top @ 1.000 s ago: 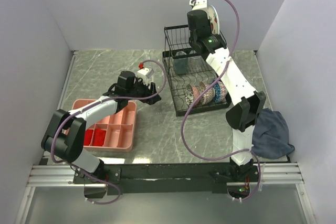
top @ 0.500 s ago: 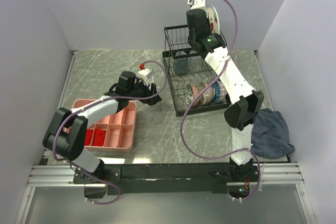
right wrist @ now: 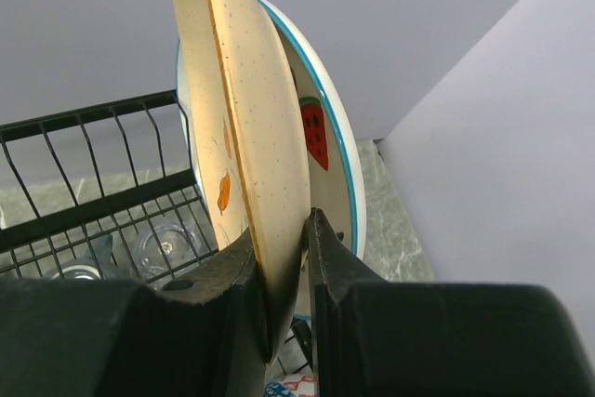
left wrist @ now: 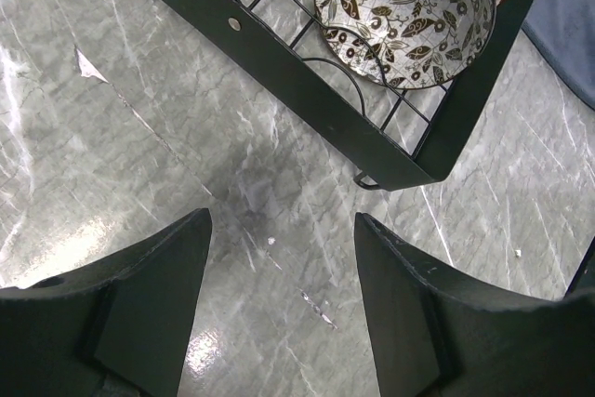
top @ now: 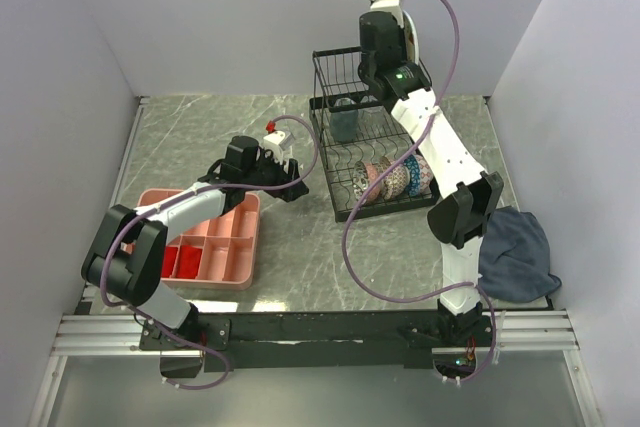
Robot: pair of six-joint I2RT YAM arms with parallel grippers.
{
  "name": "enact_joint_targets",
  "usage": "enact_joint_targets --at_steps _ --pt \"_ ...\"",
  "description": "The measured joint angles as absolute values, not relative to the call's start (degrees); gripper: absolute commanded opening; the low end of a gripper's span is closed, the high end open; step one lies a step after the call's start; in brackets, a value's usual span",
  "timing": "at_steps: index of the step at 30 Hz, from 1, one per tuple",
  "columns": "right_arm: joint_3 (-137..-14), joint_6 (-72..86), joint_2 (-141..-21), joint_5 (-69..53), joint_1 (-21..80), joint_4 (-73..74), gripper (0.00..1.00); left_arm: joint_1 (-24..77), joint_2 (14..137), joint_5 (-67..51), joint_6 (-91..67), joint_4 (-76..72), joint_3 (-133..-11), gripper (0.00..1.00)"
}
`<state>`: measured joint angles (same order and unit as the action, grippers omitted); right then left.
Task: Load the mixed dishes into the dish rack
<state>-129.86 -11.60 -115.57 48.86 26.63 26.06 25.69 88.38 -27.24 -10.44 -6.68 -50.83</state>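
Right gripper (right wrist: 284, 309) pinches tan plate (right wrist: 251, 127), clear only at wrist; left gripper (left wrist: 279, 313) open.

Right gripper (top: 385, 22) raised above the black wire rack (top: 370, 147)'s far side; left gripper (top: 290, 179) low, left of it.

Pink tray (top: 215, 247) (red pieces), blue cloth (top: 515, 255).
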Motion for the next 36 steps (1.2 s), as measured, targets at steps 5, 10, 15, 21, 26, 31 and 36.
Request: enact_joint_targets --at_steps 5,10,15,21,26,31,36 --pt "-129.86 -11.38 -115.57 48.69 26.59 26.13 0.00 25.69 88.88 -27.38 -10.44 -6.66 -50.85 0.69" --pt "-129.86 -10.15 -115.57 47.70 26.48 27.09 0.00 25.69 88.99 -27.35 -10.44 -6.66 -50.85 0.70" --pt "-129.86 -8.93 -115.57 45.80 26.52 29.41 0.00 25.69 89.12 -27.38 -10.46 -6.68 -50.89 0.70" --pt "-129.86 -8.69 -115.59 45.28 26.59 30.33 0.00 25.69 90.70 -27.57 -10.46 -6.63 -51.79 0.70" --pt "-129.86 -8.67 -115.70 45.15 26.61 30.46 0.00 25.69 90.72 -27.57 -10.46 -6.59 -51.79 0.70" --pt "-129.86 -8.75 -116.25 45.19 26.61 30.04 0.00 25.69 90.87 -27.57 -10.44 -6.59 -51.83 0.70" --pt "-129.86 -9.06 -116.88 45.15 26.44 29.19 0.00 25.69 91.15 -27.57 -10.44 -6.61 -52.10 0.70"
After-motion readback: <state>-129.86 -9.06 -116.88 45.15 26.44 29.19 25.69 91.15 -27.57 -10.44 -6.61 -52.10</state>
